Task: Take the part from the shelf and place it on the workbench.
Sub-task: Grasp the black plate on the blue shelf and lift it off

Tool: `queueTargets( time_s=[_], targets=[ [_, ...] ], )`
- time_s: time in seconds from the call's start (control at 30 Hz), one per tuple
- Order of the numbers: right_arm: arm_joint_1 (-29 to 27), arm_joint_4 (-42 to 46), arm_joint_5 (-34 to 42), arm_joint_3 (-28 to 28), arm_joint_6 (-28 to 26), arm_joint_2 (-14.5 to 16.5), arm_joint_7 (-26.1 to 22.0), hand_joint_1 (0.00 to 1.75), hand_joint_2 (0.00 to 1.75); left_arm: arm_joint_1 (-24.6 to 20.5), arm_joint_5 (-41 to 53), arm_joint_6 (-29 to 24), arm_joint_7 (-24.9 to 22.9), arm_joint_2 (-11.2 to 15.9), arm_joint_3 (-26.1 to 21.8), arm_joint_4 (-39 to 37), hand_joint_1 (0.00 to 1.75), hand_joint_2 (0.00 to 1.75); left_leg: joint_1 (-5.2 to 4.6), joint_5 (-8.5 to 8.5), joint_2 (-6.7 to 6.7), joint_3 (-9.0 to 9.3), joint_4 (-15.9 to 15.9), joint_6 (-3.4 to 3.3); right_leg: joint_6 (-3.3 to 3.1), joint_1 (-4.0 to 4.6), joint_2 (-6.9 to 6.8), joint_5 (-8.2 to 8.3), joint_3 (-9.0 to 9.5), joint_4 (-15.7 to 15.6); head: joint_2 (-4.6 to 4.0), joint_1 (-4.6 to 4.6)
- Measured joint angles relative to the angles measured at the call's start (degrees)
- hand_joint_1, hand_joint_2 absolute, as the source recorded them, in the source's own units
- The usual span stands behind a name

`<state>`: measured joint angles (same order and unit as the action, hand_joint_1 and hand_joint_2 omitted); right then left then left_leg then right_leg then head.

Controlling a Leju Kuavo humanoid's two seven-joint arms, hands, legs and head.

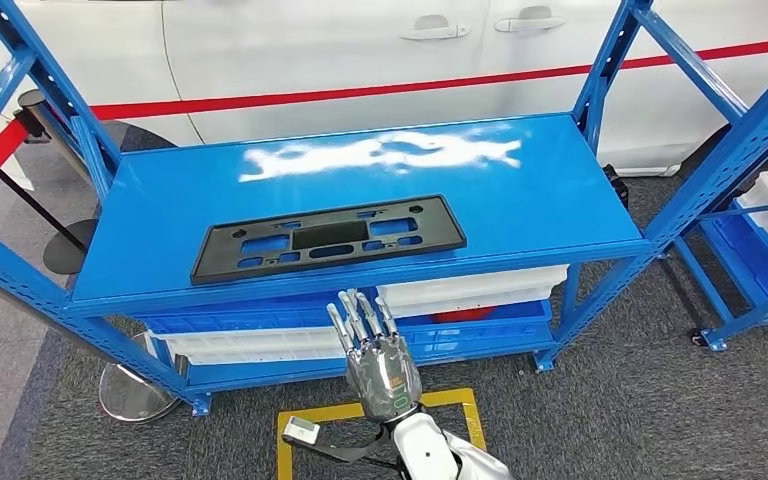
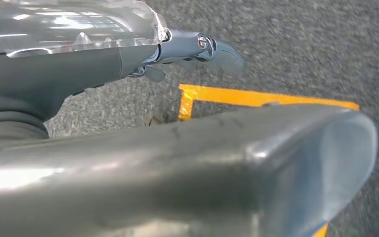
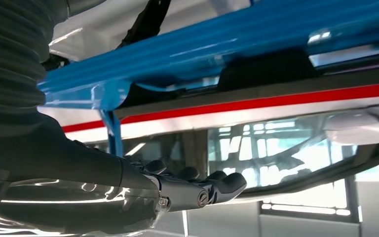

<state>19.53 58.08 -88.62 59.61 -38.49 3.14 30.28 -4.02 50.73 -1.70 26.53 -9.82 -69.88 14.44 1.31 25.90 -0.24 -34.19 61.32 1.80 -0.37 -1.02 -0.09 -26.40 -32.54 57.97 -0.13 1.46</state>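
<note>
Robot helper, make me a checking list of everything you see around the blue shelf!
Surface: glossy blue metal shelf top, glare patch toward the back.
Job's things: flat black rectangular plastic panel with cut-outs lies flat near the shelf's front edge, untouched.
Clutter: white plastic bins and a blue crate on the lower level.
Hands: right hand raised below the front edge, fingers straight and apart, holding nothing; left hand above grey carpet, holding nothing that I can see.
Cables: what looks like a black cable or strap by the small white device near my raised hand.
Surroundings: white car and red barrier belt behind, yellow floor tape, second blue rack at right.
</note>
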Motion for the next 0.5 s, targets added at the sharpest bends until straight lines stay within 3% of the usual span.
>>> queueTargets(
  time_s=[0.07, 0.1, 0.17, 0.2, 0.23, 0.27, 0.3, 0.37, 0.4, 0.43, 0.5],
  targets=[
    [0.75, -1.02, -0.51, 0.02, -0.44, 0.15, 0.79, 0.0, 1.75, -0.05, 0.32, 0.55, -0.05, -0.01, 0.0, -0.05, 0.0, 0.0, -0.13, 0.18, -0.05, 0.82, -1.88, -0.38, 0.47, 0.14, 0.06, -0.13, -0.11, 0.12, 0.0, 0.0],
    [1.62, -2.12, -0.84, 0.03, -0.76, 0.41, 1.18, 0.0, 1.75, -0.08, 0.61, 1.01, -0.14, -0.02, -0.01, -0.1, 0.0, 0.0, -0.23, 0.3, -0.11, 1.35, -2.84, -1.2, 1.09, 0.15, 0.09, -0.45, -0.42, 0.98, 0.0, -0.03],
    [3.35, -4.14, -1.24, 0.03, -1.15, 0.96, 1.41, 0.0, 1.75, -0.18, 1.13, 1.73, -0.34, 0.01, -0.02, -0.16, 0.0, 0.0, -0.52, 0.43, -0.22, 1.75, -3.27, -3.09, 2.3, 0.16, 0.14, -3.18, -3.46, 7.12, 0.0, -0.12],
    [3.84, -4.75, -1.27, 0.03, -1.23, 1.15, 1.35, 0.0, 1.75, -0.18, 1.27, 1.9, -0.42, 0.03, -0.02, -0.16, 0.0, 0.0, -0.57, 0.49, -0.21, 2.03, -3.4, -3.69, 2.7, 0.12, 0.13, -5.0, -5.77, 11.57, 0.0, -0.16],
    [3.99, -5.02, -1.3, 0.03, -1.25, 1.19, 1.33, 0.0, 1.75, -0.17, 1.35, 2.01, -0.44, 0.04, -0.02, -0.16, 0.0, 0.0, -0.68, 0.64, -0.23, 2.13, -3.39, -3.87, 2.78, 0.15, 0.13, -6.4, -8.08, 15.32, 0.0, -0.17],
    [4.04, -5.22, -1.3, 0.03, -1.26, 1.2, 1.3, 0.0, 1.75, -0.12, 1.38, 2.08, -0.47, 0.05, -0.02, -0.16, 0.0, 0.0, -0.8, 0.81, -0.26, 2.29, -3.37, -3.93, 2.73, 0.18, 0.13, -6.48, -9.36, 16.89, 0.01, -0.17],
    [4.09, -5.39, -1.3, 0.03, -1.26, 1.24, 1.26, 0.0, 1.75, -0.08, 1.42, 2.14, -0.49, 0.05, -0.02, -0.16, 0.0, 0.0, -0.9, 1.02, -0.32, 2.56, -3.37, -3.95, 2.49, 0.23, 0.13, -5.39, -9.58, 16.31, 0.01, -0.17],
    [4.36, -5.66, -1.3, 0.02, -1.27, 1.35, 1.13, 0.0, 1.75, -0.05, 1.52, 2.25, -0.52, 0.0, -0.02, -0.18, 0.0, 0.0, -1.06, 1.61, -0.41, 3.34, -3.41, -3.82, 1.54, 0.52, 0.11, -0.6, -7.05, 9.37, 0.01, -0.17],
    [4.56, -5.81, -1.3, 0.02, -1.27, 1.4, 1.06, 0.0, 1.75, -0.07, 1.58, 2.29, -0.53, -0.04, -0.02, -0.22, 0.0, 0.0, -1.16, 1.93, -0.43, 3.73, -3.42, -3.66, 1.07, 0.74, 0.08, 0.91, -5.52, 5.65, 0.0, -0.1],
    [4.78, -5.93, -1.3, 0.01, -1.3, 1.45, 0.98, 0.0, 1.75, -0.12, 1.65, 2.33, -0.54, -0.09, -0.02, -0.27, 0.0, 0.0, -1.22, 2.23, -0.42, 3.94, -3.44, -3.41, 0.68, 0.98, 0.09, 1.62, -4.34, 2.82, 0.01, -0.09],
    [5.01, -6.22, -1.29, -0.01, -1.35, 1.57, 0.79, 0.0, 1.75, -0.16, 1.75, 2.35, -0.56, -0.13, -0.02, -0.36, 0.0, 0.0, -1.31, 2.45, -0.37, 4.37, -3.33, -2.7, 0.07, 1.28, 0.13, 1.22, -3.58, 0.92, 0.01, -0.05]
  ],
)
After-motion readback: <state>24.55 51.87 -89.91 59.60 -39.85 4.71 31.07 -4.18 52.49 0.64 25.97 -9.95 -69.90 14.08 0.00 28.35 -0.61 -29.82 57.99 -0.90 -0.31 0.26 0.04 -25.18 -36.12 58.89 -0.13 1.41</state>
